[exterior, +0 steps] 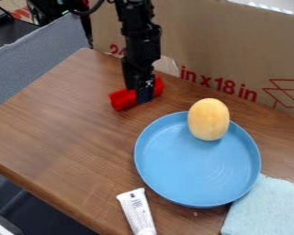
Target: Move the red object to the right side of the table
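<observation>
The end effector (142,94) is wide open, fingers down around the red bar (121,99) at the far left. Going near to far on the desk (63,124): white tube (136,212), pale cloth (265,207) at right, blue plate (197,163) with a yellow egg-shaped thing (209,119), then that bar, basically by the cardboard box (217,46).

Below your gripper (143,95), the red bar's (121,99) middle is hidden; you can't make out the fingertips.
</observation>
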